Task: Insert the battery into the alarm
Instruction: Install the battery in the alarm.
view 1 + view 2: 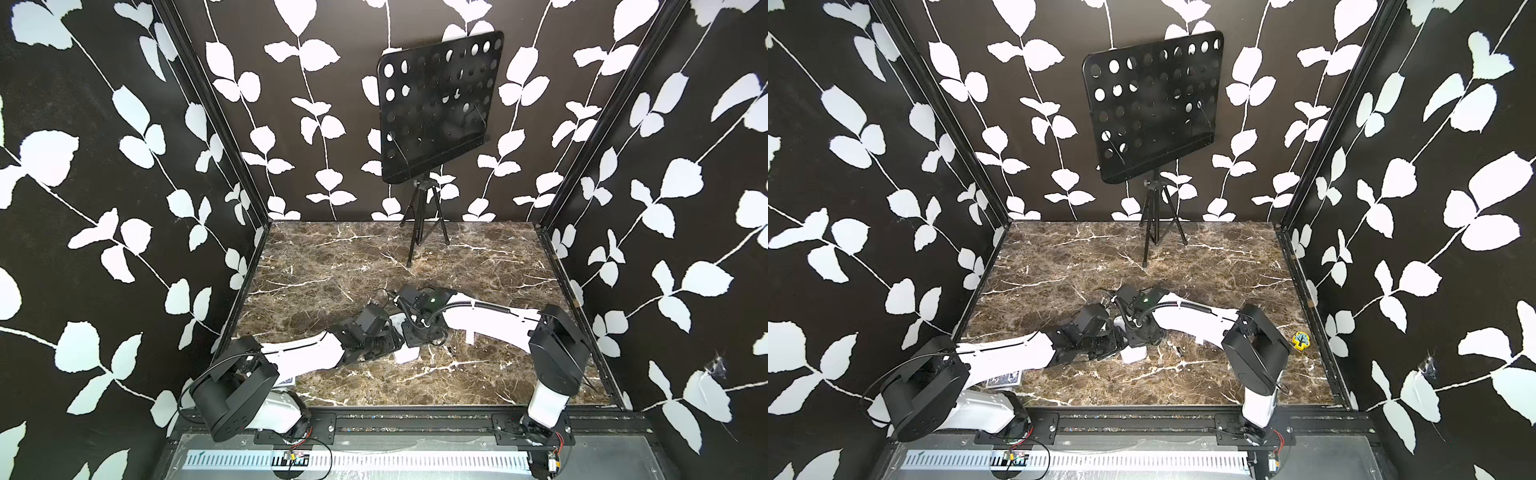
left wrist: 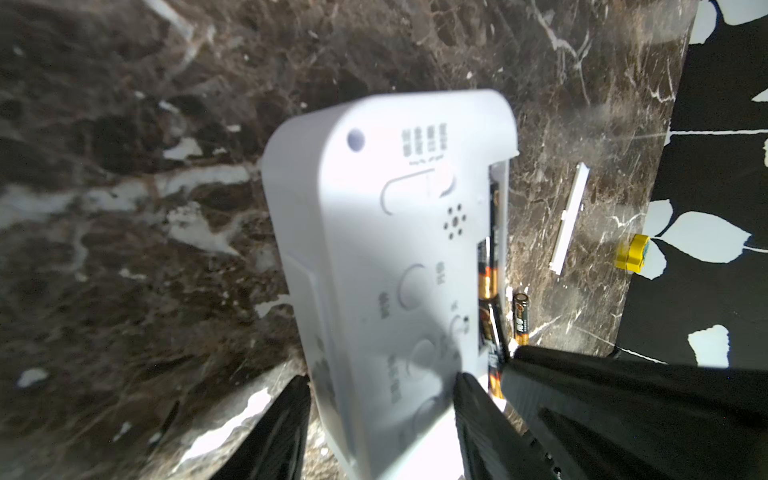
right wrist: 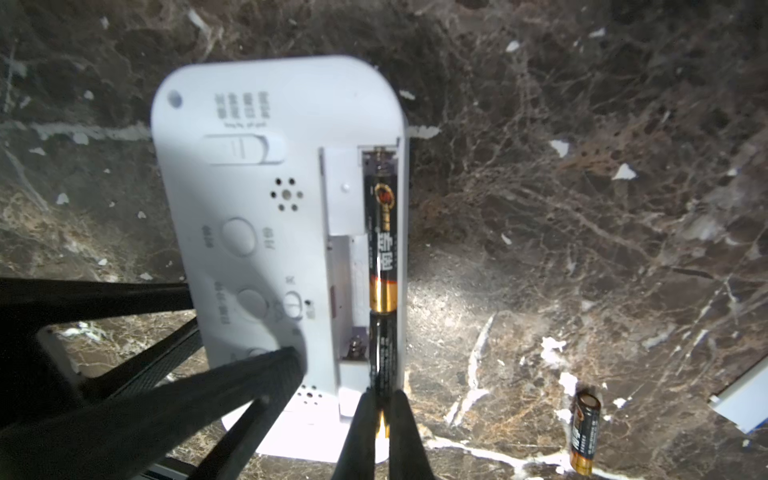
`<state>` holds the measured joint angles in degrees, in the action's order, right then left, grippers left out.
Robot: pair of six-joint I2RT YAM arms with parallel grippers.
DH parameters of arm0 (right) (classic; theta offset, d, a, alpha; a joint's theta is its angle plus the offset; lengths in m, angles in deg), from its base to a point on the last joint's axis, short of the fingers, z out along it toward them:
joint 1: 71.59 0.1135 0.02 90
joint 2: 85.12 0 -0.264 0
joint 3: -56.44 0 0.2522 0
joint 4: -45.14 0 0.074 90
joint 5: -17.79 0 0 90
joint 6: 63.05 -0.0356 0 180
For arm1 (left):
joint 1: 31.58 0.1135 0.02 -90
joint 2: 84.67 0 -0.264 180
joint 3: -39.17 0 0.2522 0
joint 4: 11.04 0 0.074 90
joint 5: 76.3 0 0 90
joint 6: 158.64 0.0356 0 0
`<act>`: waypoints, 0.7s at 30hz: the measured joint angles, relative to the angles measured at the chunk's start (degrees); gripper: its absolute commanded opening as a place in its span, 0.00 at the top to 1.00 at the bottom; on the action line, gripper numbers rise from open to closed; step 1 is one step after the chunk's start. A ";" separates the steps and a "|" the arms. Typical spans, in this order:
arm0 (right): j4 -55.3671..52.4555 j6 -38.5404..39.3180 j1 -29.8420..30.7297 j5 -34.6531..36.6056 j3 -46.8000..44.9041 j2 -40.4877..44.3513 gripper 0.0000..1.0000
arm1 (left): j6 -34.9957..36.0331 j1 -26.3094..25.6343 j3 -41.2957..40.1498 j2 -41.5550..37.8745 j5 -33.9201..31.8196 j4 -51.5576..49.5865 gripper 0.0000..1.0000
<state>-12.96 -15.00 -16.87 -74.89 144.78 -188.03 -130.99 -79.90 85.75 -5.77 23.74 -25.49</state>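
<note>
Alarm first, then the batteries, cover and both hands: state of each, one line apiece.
alarm, back showing, battery bay open
seated battery, lying in the bay
second battery, partly in the bay, end pinched
spare battery, loose on the table
battery cover, off, lying on the table
left hand, shut on the alarm
right hand, shut on the second battery
</note>
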 measured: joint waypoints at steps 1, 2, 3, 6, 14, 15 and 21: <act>-0.09 0.02 0.00 0.09 0.17 -0.26 0.92 | 0.00 0.00 0.00 0.00 0.02 0.02 0.43; -0.20 0.02 0.00 0.11 0.33 -0.39 0.92 | -0.02 0.00 0.00 0.00 0.04 0.02 0.43; -0.28 0.04 0.00 0.17 0.42 -0.52 0.92 | -0.02 0.00 0.00 0.00 0.04 0.04 0.43; -0.39 0.02 0.00 0.26 0.59 -0.66 0.92 | -0.02 0.00 0.00 0.00 0.07 0.04 0.43; -1.88 0.09 -0.02 0.74 2.58 -2.14 0.91 | -0.07 0.00 0.00 0.00 0.17 0.13 0.44; -1.84 0.09 -0.04 0.79 2.64 -2.25 0.92 | -0.13 0.00 -0.02 0.00 0.22 0.13 0.44; -1.36 0.13 -0.42 1.05 3.41 -3.17 0.92 | -0.63 0.00 -0.26 0.00 0.28 0.55 0.44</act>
<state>-14.31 -14.87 -17.29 -73.84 148.19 -191.20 -131.62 -79.90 85.49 -5.77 24.03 -24.95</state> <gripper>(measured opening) 0.082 0.562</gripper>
